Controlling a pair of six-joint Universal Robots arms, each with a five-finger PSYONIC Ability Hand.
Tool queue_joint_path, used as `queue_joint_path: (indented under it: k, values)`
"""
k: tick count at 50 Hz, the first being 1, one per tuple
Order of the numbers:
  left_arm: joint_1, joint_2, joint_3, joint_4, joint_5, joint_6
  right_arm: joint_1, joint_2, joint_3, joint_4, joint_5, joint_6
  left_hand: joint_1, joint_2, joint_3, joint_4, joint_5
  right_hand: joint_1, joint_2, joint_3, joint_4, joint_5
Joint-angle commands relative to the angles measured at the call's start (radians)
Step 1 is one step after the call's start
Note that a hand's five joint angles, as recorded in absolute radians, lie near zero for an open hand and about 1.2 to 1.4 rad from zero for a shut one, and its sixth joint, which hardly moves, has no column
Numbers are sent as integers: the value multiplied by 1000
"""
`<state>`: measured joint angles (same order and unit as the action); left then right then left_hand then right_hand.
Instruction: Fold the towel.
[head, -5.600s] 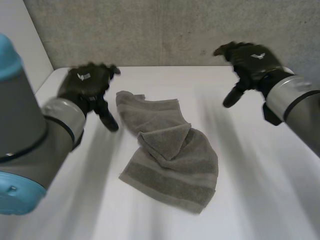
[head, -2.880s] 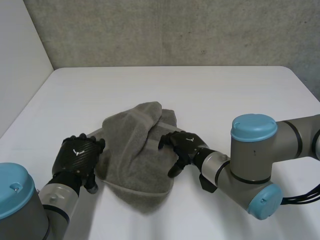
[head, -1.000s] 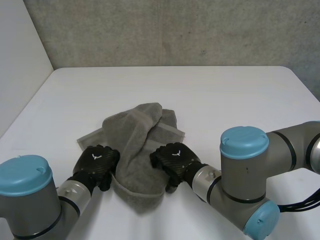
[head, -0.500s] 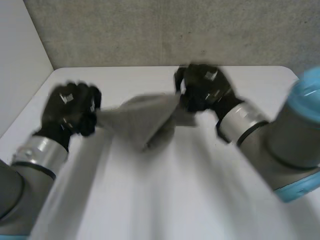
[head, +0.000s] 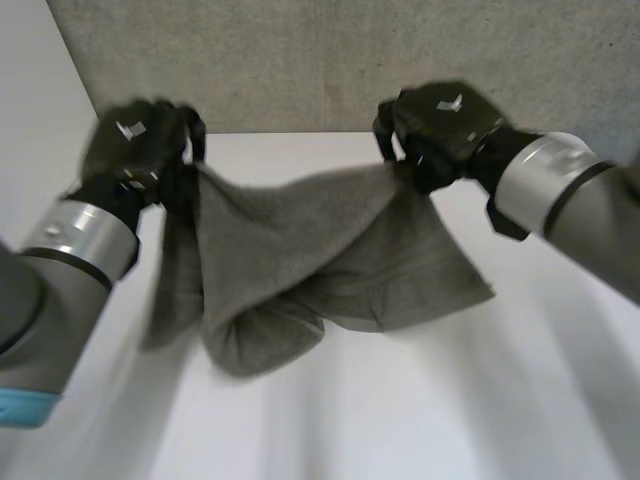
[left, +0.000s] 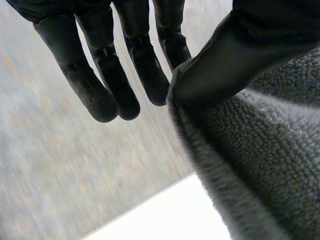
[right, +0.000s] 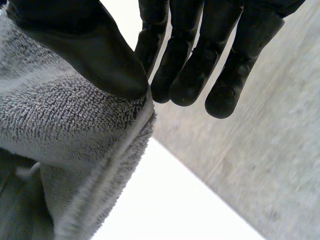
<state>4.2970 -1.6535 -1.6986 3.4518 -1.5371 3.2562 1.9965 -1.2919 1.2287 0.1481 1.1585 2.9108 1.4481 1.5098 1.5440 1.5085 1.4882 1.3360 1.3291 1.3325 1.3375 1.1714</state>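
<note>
Towel (head: 300, 260), grey terry, hangs in the air above the white table (head: 420, 400), stretched between the two hands across the middle of the head view. At about 10 o'clock the left hand (head: 140, 150) has hold of one upper corner, and the cloth below it drops toward 7 o'clock in a bunched, doubled fold. In the left wrist view its thumb (left: 235, 65) presses onto the towel's thick edge (left: 260, 160) and pinches it against the nearest finger, while the other fingers (left: 100, 85) reach out almost straight, clear of the cloth.

The top edge runs from that hand toward 1 o'clock, sagging a little in between. There the right hand (head: 440, 125) has hold of the other upper corner, and a flatter flap falls from it toward 4 o'clock. In the right wrist view its thumb (right: 85, 45) bears down on the hemmed edge of the towel (right: 60, 125), nipping it against the finger beside it; the remaining fingers (right: 187, 75) are extended and only slightly bent, off the cloth.

Whether the lowest bulge, near 7 o'clock, touches the table cannot be told. A grey concrete wall (head: 300, 60) stands behind, at 12 o'clock.
</note>
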Motion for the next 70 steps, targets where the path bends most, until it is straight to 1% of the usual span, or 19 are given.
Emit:
queue_joint_path:
  k: [1,7,13,15,17,22,26,31,33,41,44,47,54,55,56,57,58,59,70]
  values:
    - [15,-218,59,4,-5,86,21,228,-90,-5,60,-50,-52,-114,-148,-112,-266,60,67,64,59,50]
    - [9,-333,192,17,-8,183,24,344,-193,-45,66,-35,-52,-114,-148,-112,-266,60,67,64,59,50]
    - [-11,-342,457,17,-66,182,24,362,-285,-292,164,18,-52,-114,-148,-112,-266,60,67,64,59,50]
    - [-19,-336,521,18,-86,178,22,336,-285,-372,181,31,-52,-114,-148,-112,-266,60,67,64,59,50]
    - [-28,-322,579,24,-107,177,22,223,-261,-487,185,60,-52,-114,-148,-112,-266,60,67,64,59,50]
    - [-43,-219,645,64,-138,163,8,70,-195,-512,123,71,-52,-114,-148,-112,-266,60,67,64,59,50]
    - [-48,-134,568,81,-138,155,7,37,-153,-478,69,73,-52,-114,-148,-112,-266,60,67,64,59,50]
    - [-46,-77,347,81,-126,160,7,-3,-40,-270,-23,51,-52,-114,-148,-112,-266,60,67,64,59,50]
    - [-46,-37,164,90,-106,165,5,-7,1,-225,-39,36,-52,-114,-148,-112,-266,60,67,64,59,50]
    - [-34,31,-244,177,-20,168,2,-29,285,-131,-62,-131,-52,-114,-148,-112,-266,60,67,64,59,50]
    - [-36,28,-305,218,-9,169,-1,-23,363,-134,-59,-186,-52,-114,-148,-112,-266,60,67,64,59,50]
    - [-39,0,-395,337,2,194,-13,-6,399,-150,-57,-202,-52,-114,-148,-112,-266,60,67,64,59,50]
    - [-39,-110,-382,395,-1,278,-10,74,399,-203,-40,-197,-52,-114,-148,-112,-266,60,67,64,59,50]
    - [-39,-111,-382,395,-1,278,-13,74,397,-202,-39,-194,-52,-114,-148,-112,-266,-55,-48,-51,-56,-65]
    - [-37,-115,-380,399,-1,287,-15,74,399,-205,-34,-191,-52,-114,-148,-112,-266,-419,-413,-416,-421,-429]
    - [-34,-127,-381,400,-1,290,-15,74,399,-205,-34,-191,-52,-114,-148,-112,-266,-423,-416,-420,-425,-433]
    - [-34,-127,-382,400,-1,290,-18,75,405,-203,-28,-185,-52,-114,-148,-112,-266,-804,-797,-800,-805,-814]
    - [-33,-137,-385,400,-1,290,-19,71,413,-203,-19,-176,-52,-114,-148,-112,-266,-933,-926,-929,-934,-943]
    - [-33,-149,-400,418,-3,284,-41,-33,544,-255,93,-110,-52,-114,-148,-112,-266,-1025,-1018,-1021,-1026,-1035]
